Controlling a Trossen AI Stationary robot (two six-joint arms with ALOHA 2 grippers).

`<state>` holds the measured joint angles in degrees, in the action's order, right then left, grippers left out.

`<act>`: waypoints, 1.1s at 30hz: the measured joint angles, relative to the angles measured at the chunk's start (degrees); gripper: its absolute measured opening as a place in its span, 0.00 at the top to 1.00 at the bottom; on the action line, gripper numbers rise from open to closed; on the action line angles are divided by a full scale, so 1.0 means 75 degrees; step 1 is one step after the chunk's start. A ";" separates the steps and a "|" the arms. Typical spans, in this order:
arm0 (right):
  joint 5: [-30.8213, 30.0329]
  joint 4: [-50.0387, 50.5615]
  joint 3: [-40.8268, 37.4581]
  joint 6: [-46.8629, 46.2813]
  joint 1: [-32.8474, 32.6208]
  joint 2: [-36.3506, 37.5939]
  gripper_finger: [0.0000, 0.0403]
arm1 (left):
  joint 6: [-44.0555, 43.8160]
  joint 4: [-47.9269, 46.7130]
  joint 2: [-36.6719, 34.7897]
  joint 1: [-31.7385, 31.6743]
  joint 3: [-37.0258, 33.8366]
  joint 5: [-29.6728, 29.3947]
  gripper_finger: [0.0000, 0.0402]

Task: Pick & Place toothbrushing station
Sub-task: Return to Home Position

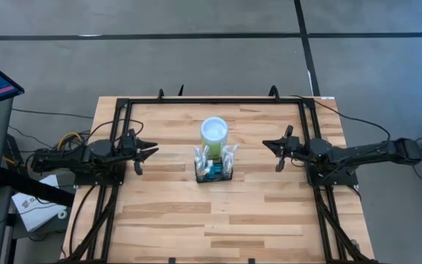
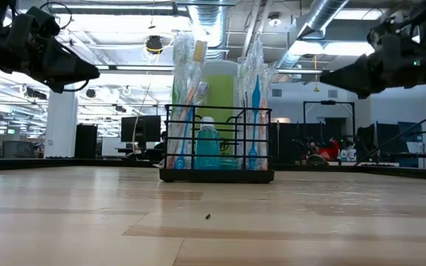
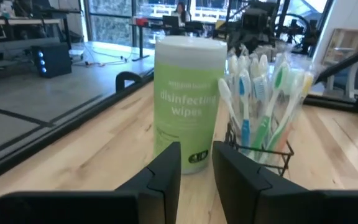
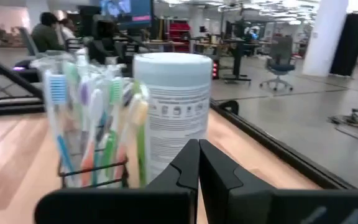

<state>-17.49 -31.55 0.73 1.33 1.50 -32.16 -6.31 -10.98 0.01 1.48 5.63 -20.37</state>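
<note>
The toothbrushing station is a small black wire caddy at the table's middle, standing on its base. It holds several wrapped toothbrushes and a teal bottle. My left gripper hovers level to the caddy's left, slightly open, with nothing between its fingers. To the caddy's right my right gripper hovers level and shut, holding nothing, as its wrist view shows. Both stand above the table and apart from the caddy.
A lime-green wipes canister with a white lid stands upright just behind the caddy, close to its far side. A black frame runs along the table's far, left and right sides. Bare wood lies in front of the caddy.
</note>
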 joint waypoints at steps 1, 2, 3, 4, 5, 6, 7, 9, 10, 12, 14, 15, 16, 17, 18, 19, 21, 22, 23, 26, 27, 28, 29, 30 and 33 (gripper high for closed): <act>0.0002 0.0024 0.0006 0.0049 -0.0043 0.0000 1.00 | 0.0003 0.0020 0.0000 0.0000 0.0003 -0.0004 0.78; 0.0007 0.0126 0.0006 0.0064 -0.0077 -0.0002 1.00 | -0.0001 -0.0025 0.0013 0.0000 0.0003 -0.0004 0.78; 0.0004 0.0214 0.0006 0.0078 -0.0098 -0.0002 0.99 | -0.0006 -0.0066 0.0051 0.0000 0.0002 -0.0007 0.78; 0.0005 0.0308 0.0004 0.0070 -0.0115 -0.0011 0.99 | -0.0011 -0.0068 0.0095 0.0000 0.0000 -0.0004 0.78; 0.0003 0.0404 0.0000 0.0022 -0.0143 -0.0004 0.99 | -0.0009 -0.0063 0.0146 0.0000 0.0000 -0.0004 0.78; -0.0009 0.0472 0.0000 -0.0037 -0.0173 -0.0005 0.99 | -0.0014 -0.0045 0.0202 0.0000 0.0000 -0.0007 0.78; -0.0008 0.0586 0.0000 -0.0090 -0.0205 -0.0003 0.99 | -0.0017 -0.0049 0.0258 0.0000 0.0000 -0.0004 0.78; 0.0005 0.0830 0.0000 -0.0198 -0.0210 -0.0009 0.99 | -0.0020 -0.0052 0.0388 0.0000 0.0000 -0.0004 0.78; 0.0002 0.0891 0.0000 -0.0321 -0.0207 -0.0009 0.99 | -0.0020 -0.0046 0.0454 0.0000 0.0000 -0.0003 0.78; 0.0002 0.0936 0.0000 -0.0641 -0.0207 -0.0006 0.99 | -0.0020 -0.0008 0.0590 0.0000 0.0000 -0.0001 0.78; 0.0003 0.0722 0.0000 -0.0823 -0.0204 -0.0009 0.99 | -0.0020 0.0083 0.0707 0.0000 -0.0003 -0.0001 0.78; 0.0005 0.0593 0.0002 -0.0855 -0.0207 -0.0003 0.99 | -0.0017 0.0195 0.0755 0.0000 -0.0003 -0.0001 0.78; 0.0003 0.0541 0.0003 -0.0864 -0.0207 -0.0003 0.99 | -0.0020 0.0271 0.0794 0.0000 -0.0003 0.0002 0.78; 0.0002 0.0545 0.0003 -0.0819 -0.0205 0.0002 0.99 | -0.0020 0.0342 0.0844 0.0000 -0.0003 0.0004 0.78; 0.0002 0.0583 0.0003 -0.0749 -0.0200 0.0013 0.99 | -0.0020 0.0346 0.0884 0.0000 -0.0003 0.0002 0.78; 0.0004 0.0622 0.0000 -0.0722 -0.0199 0.0050 0.98 | -0.0020 0.0324 0.0926 0.0000 -0.0003 0.0003 0.78; 0.0002 0.0581 0.0003 -0.0727 -0.0196 0.0045 0.98 | -0.0020 0.0332 0.1007 0.0000 -0.0003 0.0005 0.78; 0.0002 0.0598 0.0003 -0.0727 -0.0196 0.0040 0.98 | -0.0020 0.0333 0.1047 0.0000 -0.0003 0.0002 0.78; 0.0005 0.0616 0.0003 -0.0724 -0.0196 0.0032 0.98 | -0.0020 0.0340 0.1096 0.0000 -0.0003 0.0002 0.78; 0.0005 0.0612 0.0003 -0.0724 -0.0196 0.0035 0.98 | -0.0020 0.0336 0.1202 0.0000 -0.0003 0.0005 0.78; 0.0005 0.0618 0.0003 -0.0725 -0.0196 0.0035 0.98 | -0.0020 0.0335 0.1236 0.0000 -0.0003 0.0005 0.78; 0.0005 0.0621 0.0003 -0.0725 -0.0196 0.0035 0.98 | -0.0020 0.0333 0.1272 0.0001 -0.0003 0.0005 0.78; 0.0005 0.0621 0.0003 -0.0724 -0.0199 0.0035 0.98 | -0.0020 0.0331 0.1303 0.0000 -0.0003 0.0006 0.78; 0.0005 0.0621 0.0003 -0.0727 -0.0199 0.0035 0.98 | -0.0020 0.0334 0.1333 0.0000 -0.0003 0.0009 0.78; 0.0005 0.0621 0.0003 -0.0726 -0.0199 0.0035 0.98 | -0.0020 0.0332 0.1436 0.0000 -0.0003 0.0010 0.78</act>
<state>-17.45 -26.89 0.75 -4.11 0.01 -31.90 -6.46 -8.49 10.78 1.48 5.61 -20.29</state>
